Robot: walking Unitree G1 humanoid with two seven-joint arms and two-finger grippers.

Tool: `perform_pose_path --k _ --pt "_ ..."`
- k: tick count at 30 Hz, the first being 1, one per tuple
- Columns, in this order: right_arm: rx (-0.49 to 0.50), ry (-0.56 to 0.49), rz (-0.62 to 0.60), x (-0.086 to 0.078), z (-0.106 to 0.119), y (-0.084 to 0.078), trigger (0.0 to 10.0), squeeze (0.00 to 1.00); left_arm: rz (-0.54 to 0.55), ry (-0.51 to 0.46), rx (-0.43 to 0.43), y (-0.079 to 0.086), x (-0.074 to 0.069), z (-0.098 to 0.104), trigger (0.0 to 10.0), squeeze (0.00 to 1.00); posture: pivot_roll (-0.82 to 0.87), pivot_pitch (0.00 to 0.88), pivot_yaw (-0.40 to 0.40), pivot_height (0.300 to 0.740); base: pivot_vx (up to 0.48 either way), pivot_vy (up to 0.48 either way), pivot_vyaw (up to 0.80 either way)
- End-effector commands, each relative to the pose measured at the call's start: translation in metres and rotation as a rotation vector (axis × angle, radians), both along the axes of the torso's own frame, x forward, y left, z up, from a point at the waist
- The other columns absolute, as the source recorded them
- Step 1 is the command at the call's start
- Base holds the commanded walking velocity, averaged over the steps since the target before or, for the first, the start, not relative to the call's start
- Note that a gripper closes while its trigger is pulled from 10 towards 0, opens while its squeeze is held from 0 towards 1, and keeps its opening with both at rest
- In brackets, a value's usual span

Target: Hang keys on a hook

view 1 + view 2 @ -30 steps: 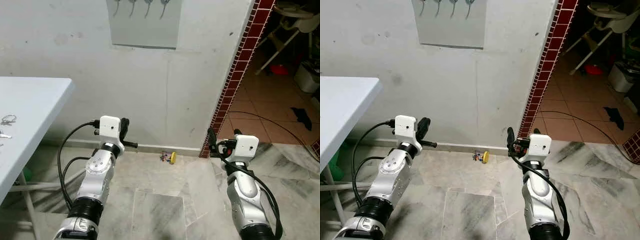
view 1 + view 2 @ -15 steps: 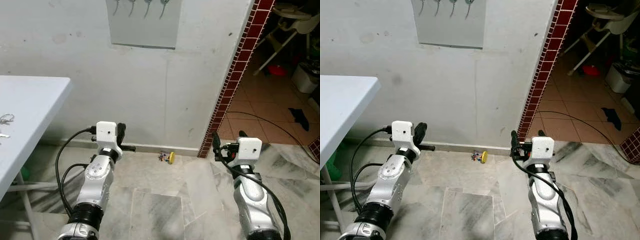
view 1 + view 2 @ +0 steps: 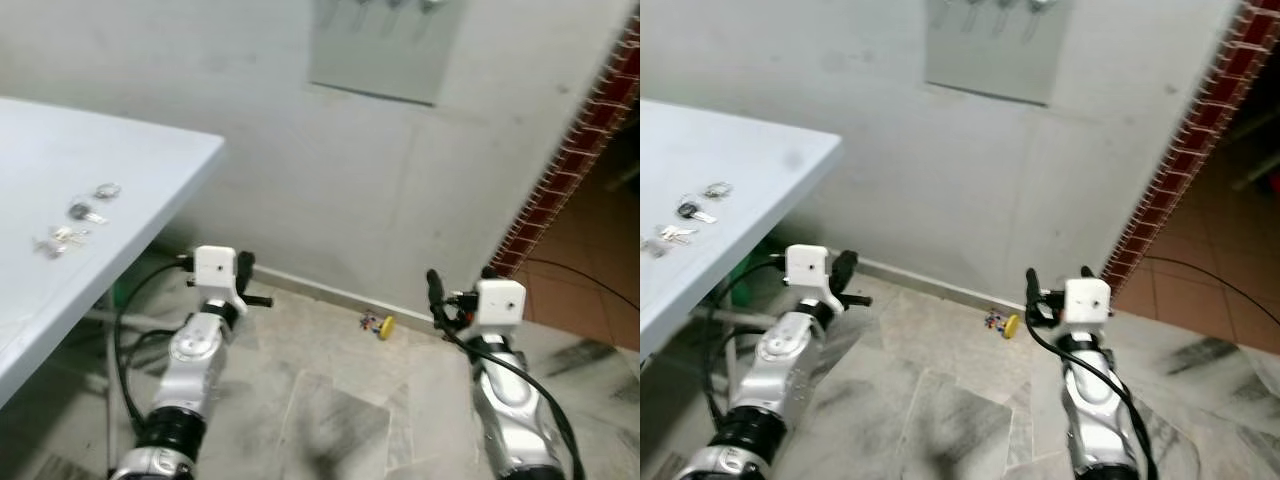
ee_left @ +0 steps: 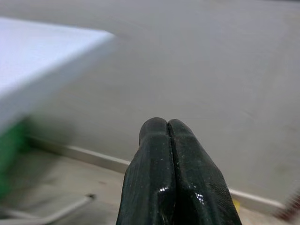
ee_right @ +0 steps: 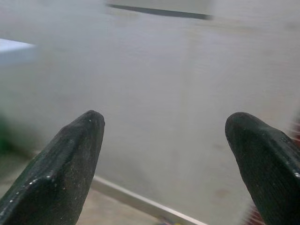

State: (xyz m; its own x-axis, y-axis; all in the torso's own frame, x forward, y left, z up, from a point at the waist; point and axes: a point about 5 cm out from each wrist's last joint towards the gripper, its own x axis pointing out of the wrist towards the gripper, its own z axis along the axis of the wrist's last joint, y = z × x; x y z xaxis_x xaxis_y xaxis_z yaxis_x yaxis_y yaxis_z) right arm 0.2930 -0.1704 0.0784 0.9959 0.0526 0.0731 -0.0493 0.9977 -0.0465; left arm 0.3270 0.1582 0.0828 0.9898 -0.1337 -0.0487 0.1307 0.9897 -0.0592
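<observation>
View has swung toward the robot's left since a moment ago: more of the white table (image 3: 120, 170) shows, brick edging (image 3: 560, 190) pushed to the far right, picture blurred. Keys (image 3: 75, 222) lie loose on the tabletop, well apart from both arms. Grey hook board (image 3: 385, 50) on the wall, hooks cut off at the top. Left gripper (image 4: 167, 129) held low, fingers pressed together, empty. Right gripper (image 5: 164, 136) low, fingers spread wide. Small yellow object (image 3: 385, 326) on the floor by the skirting.
</observation>
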Motion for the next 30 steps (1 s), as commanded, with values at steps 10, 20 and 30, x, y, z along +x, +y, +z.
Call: perform_pose_path --k 10,20,30 --pt "-0.024 0.019 0.0 -0.0023 -0.0012 -0.008 10.0 0.0 -0.019 0.0 0.002 -0.0077 -0.0055 -0.0036 10.0 0.0 -0.01 0.0 -0.026 0.74 0.0 0.0 0.8" --pt "-0.038 0.022 0.006 -0.0021 0.0001 -0.0108 10.0 0.0 -0.024 -0.002 0.009 -0.0082 -0.0068 -0.004 10.0 0.0 -0.01 0.0 -0.033 0.74 0.0 0.0 0.8" --pt "-0.056 0.028 0.005 -0.0031 0.0004 -0.0148 10.0 0.0 -0.034 -0.012 0.023 -0.0106 -0.0092 -0.0042 10.0 0.0 -0.01 0.0 -0.038 0.74 0.0 0.0 0.8"
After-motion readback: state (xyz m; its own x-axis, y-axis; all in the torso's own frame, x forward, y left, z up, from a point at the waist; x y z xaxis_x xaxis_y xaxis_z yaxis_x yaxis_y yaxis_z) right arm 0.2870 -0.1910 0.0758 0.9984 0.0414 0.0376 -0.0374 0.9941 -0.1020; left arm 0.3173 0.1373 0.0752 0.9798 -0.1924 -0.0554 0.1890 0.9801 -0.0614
